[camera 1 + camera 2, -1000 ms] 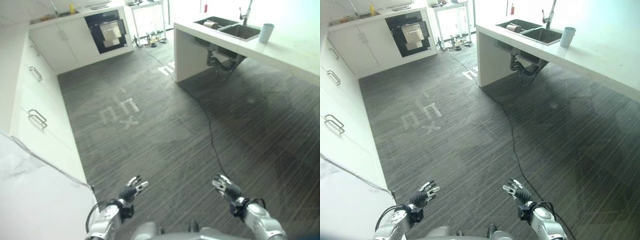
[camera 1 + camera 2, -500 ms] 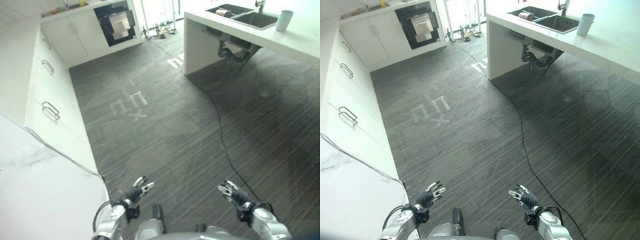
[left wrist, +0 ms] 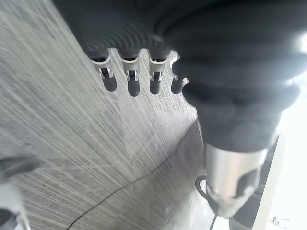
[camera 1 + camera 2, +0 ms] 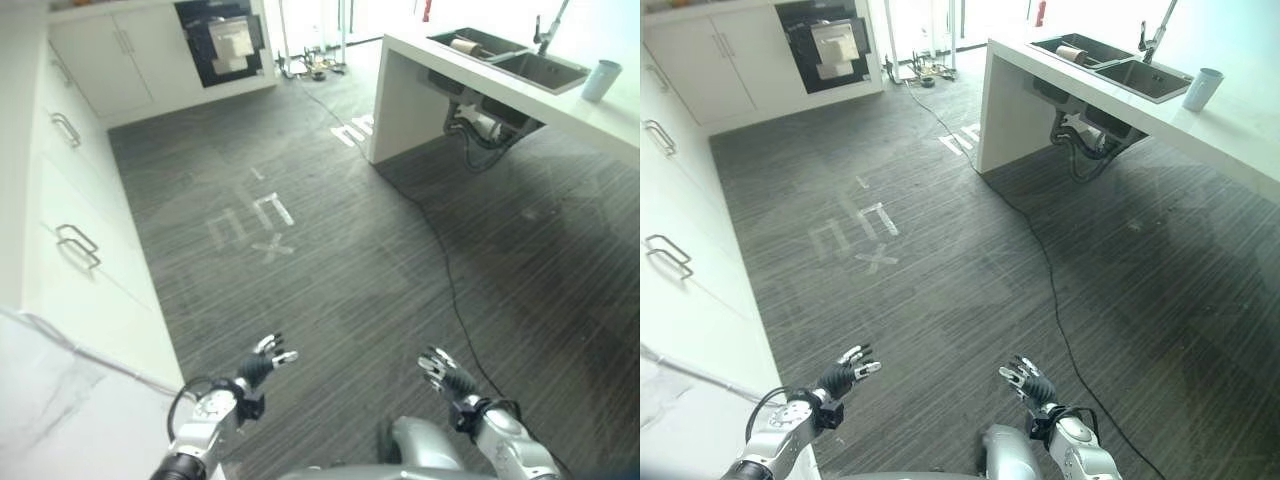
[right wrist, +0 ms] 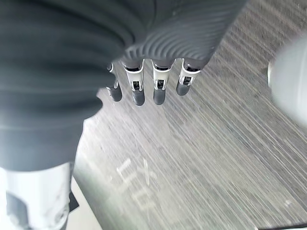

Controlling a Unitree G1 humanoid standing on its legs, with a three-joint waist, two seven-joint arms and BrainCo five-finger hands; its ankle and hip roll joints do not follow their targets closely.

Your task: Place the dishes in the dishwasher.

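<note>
Two hands are held low over the dark wood-grain floor (image 4: 330, 270), and nothing is carried in either. At the left, white cabinets (image 4: 70, 180) with metal handles are ranged along the wall, and a white desk surface (image 4: 60, 400) is seen at the near left corner. The left hand (image 4: 258, 366) is held out just beside that desk; its fingers (image 3: 132, 81) are extended straight and lightly spread, with no object between them. At the far wall, a dark built-in appliance (image 4: 225, 42) with a pale sheet on its front is set among the cabinets; whether it is the dishwasher cannot be told. White tape marks (image 4: 255, 220) are laid on the floor in the middle. The right hand (image 4: 445, 378) is held in the same manner, its fingers (image 5: 160, 84) straight and apart, empty. At the far right, a white desk (image 4: 420, 90) with a sink (image 4: 520, 62) is fitted; a roll-shaped object (image 4: 465, 46) lies in the sink, and a pale cup (image 4: 602, 80) stands on the desk past it.

The step in hand is judged to be the approach: no dish has yet been collected. For the next move, the body is likely to be brought to the sink desk, well apart from both hands, before any grasp is attempted.
</note>
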